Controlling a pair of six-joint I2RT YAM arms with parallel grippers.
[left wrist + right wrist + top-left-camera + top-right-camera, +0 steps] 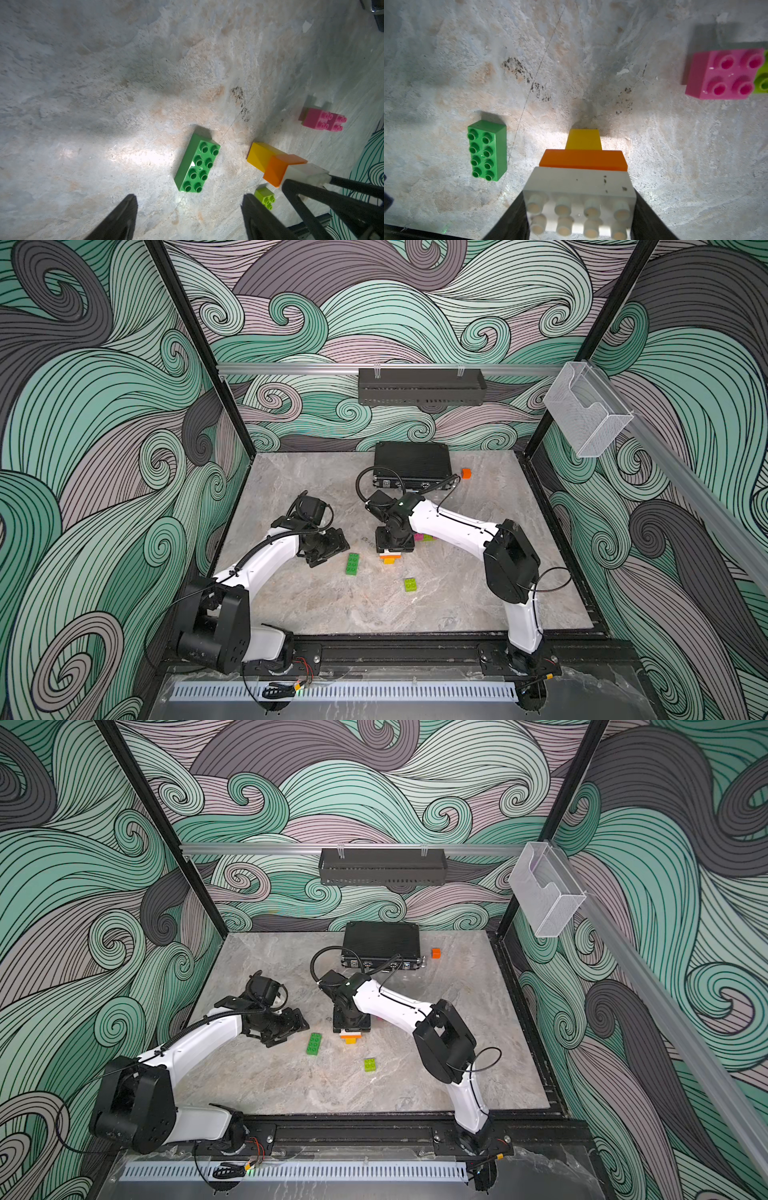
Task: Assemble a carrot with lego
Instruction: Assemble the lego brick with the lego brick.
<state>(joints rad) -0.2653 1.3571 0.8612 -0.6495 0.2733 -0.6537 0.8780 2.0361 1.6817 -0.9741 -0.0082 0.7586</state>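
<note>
The carrot stands as a stack of yellow, orange and white lego (pixel 581 180), yellow end down at the table, seen in both top views (pixel 390 558) (pixel 350 1038). My right gripper (pixel 580 207) is shut on the white brick from above (pixel 395 545). A dark green brick (pixel 353 563) (pixel 197 163) (pixel 486 150) lies studs up to the left of the stack. My left gripper (pixel 188 199) hangs open and empty just left of that brick (pixel 328 551). A lime brick (pixel 411 584) (pixel 265 195) lies nearer the front. A pink brick (pixel 724 73) (pixel 322 120) touches another lime one (pixel 763 79).
A flat black ribbed case (pixel 411 464) lies at the back of the stone table (pixel 332 614), with a small plain orange cube (pixel 466 473) to its right. A black rack (pixel 419 385) and a clear bin (pixel 586 414) hang on the walls.
</note>
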